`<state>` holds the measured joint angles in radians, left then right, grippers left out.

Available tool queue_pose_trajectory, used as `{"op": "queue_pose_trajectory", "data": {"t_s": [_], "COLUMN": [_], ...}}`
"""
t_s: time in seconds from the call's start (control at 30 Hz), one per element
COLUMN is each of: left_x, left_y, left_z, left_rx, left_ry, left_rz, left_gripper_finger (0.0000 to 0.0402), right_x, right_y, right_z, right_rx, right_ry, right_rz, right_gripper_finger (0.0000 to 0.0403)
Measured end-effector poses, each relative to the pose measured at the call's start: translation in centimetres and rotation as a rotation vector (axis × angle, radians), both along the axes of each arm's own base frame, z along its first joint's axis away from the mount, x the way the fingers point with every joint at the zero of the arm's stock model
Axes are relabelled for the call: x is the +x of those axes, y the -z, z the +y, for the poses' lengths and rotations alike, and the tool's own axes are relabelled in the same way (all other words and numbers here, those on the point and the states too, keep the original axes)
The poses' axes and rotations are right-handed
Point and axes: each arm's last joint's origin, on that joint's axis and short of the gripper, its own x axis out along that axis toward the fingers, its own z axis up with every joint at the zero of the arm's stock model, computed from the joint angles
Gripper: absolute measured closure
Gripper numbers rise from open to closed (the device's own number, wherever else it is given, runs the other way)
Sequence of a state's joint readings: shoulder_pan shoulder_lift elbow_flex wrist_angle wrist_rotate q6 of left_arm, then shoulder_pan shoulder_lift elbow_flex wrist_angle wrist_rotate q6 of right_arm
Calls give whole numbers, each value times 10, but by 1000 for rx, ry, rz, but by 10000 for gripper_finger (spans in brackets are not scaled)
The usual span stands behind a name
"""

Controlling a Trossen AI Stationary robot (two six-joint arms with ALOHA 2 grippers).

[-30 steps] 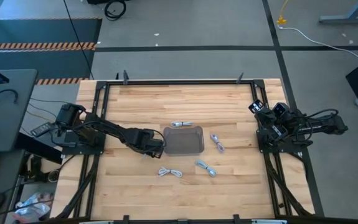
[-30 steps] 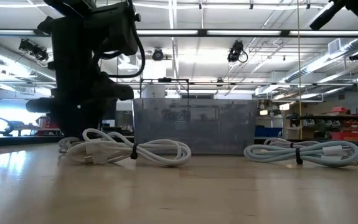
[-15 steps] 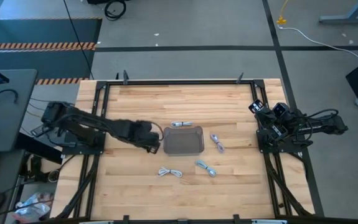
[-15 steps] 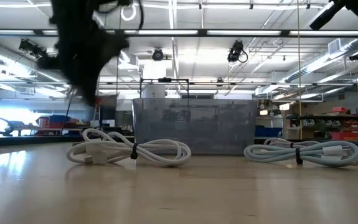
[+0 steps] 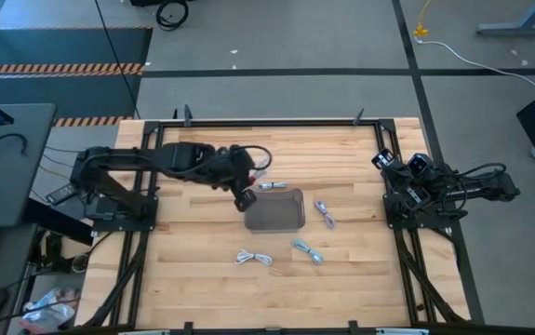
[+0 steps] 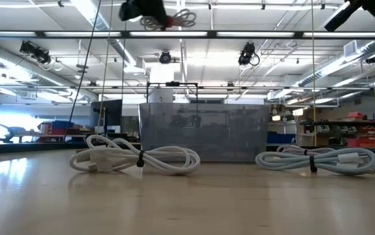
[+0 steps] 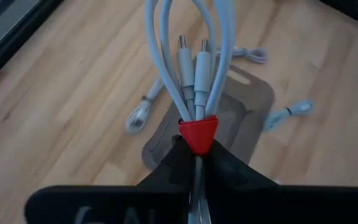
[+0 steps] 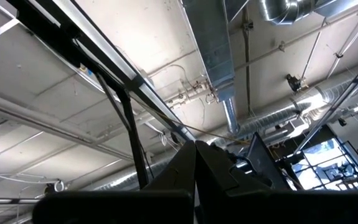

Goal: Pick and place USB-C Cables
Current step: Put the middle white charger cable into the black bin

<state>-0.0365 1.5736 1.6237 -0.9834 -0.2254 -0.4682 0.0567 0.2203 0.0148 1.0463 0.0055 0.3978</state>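
Observation:
My left gripper (image 5: 246,175) is high above the table by the left end of the grey tray (image 5: 274,210) and is shut on a coiled white USB-C cable with a red tie (image 7: 191,56). In the low view the gripper (image 6: 141,8) and that cable (image 6: 172,19) show near the top, above the tray (image 6: 203,130). Several other coiled cables lie flat on the wood: one beyond the tray (image 5: 272,186), one to its right (image 5: 325,212), two nearer (image 5: 254,258) (image 5: 308,250). My right gripper (image 8: 195,171) is shut at the table's right edge, pointing at the ceiling. My left gripper pinches the bundle between its two fingers at the red tie (image 7: 197,132), which sits around the middle of the coil. Loops and both plugs (image 7: 194,59) stick out past the fingertips. The bundle is lifted clear of the table, over the tray's left end.
The right arm (image 5: 425,186) is folded at the right edge of the table. Black frame rails (image 5: 267,122) run along the table's sides. Bare wood (image 5: 341,288) lies toward the near edge and beyond the tray.
My left gripper has risen from table height at the tray's left side to high above it, shifting toward the far edge and the tray. The red-tied cable has gone up with it, lifted clear. The other cables and the tray have stayed put.

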Motion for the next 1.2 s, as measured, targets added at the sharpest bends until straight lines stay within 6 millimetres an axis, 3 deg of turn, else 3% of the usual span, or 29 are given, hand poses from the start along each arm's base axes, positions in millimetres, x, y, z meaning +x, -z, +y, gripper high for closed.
{"op": "queue_pose_trajectory", "data": {"t_s": [0.1, 0.2, 0.5, 0.9, 1.2], "left_x": [15, 35, 86, 109, 112], "left_y": [3, 19, 103, 183, 197], "left_z": [0, -3, -10, -10, -4], "left_rx": [3, -3, -98, -66, -49], "left_ry": [145, 260, 462, 508, 481], "left_rz": [25, 74, 259, 470, 505], "left_gripper_finger": [378, 378, 378, 378, 378], "right_x": [0, 0, 0, 0, 0], "right_y": [0, 0, 0, 0, 0], "right_z": [0, 0, 0, 0, 0], "right_rx": [0, 0, 2, 3, 2], "right_ry": [0, 0, -2, -2, -3], "right_rz": [-1, -1, -1, -1, -1], "right_gripper_finger": [391, 391, 391, 391, 391]}}
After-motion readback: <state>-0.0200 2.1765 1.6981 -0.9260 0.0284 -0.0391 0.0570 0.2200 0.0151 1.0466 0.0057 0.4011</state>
